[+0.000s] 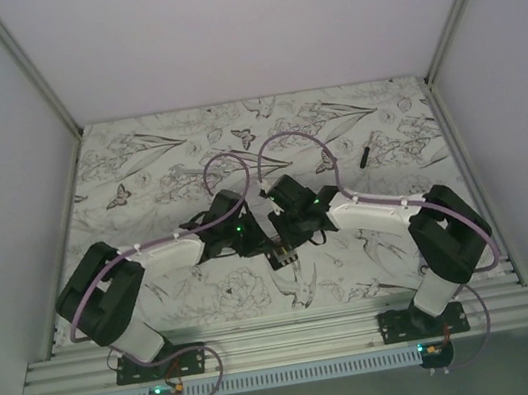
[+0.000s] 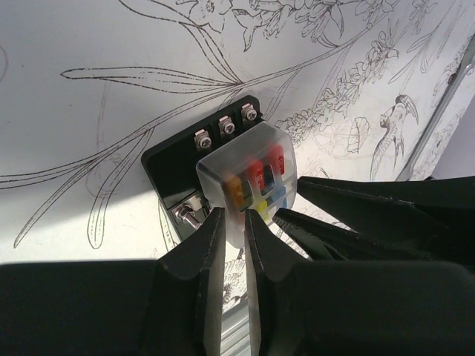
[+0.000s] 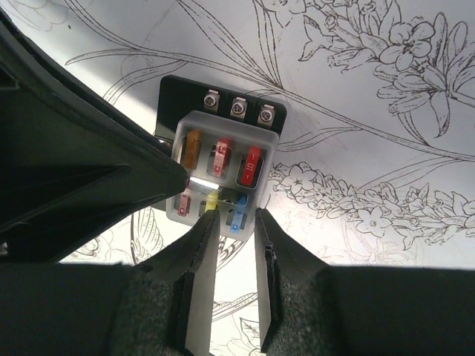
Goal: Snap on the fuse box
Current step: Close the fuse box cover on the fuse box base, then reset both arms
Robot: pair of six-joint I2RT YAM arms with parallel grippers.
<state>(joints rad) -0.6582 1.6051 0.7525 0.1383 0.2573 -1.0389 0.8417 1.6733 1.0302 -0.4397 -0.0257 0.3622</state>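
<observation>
No word, number or brand can be read anywhere. The fuse box [image 3: 223,167], just ahead of the fingers [image 3: 200,245], shows coloured fuses [image 3: 249,165] under a clear cover, their markings too small to read (the tabletop [image 3: 371,126] carries only drawn flowers, butterflies and birds, no letters).

The fuse box [image 2: 172,167] is black under a frosted pale cover, its fuses red, orange, yellow and blue (one in the right wrist view looks pink), with silver screws [image 2: 226,127] along its upper edge. The bench [image 1: 137,168] is white, printed all over with black line drawings of flowers, butterflies and birds. The left tool [image 2: 234,215] and right tool [image 3: 235,215] are black, the arms [image 1: 167,251] black and white.
</observation>
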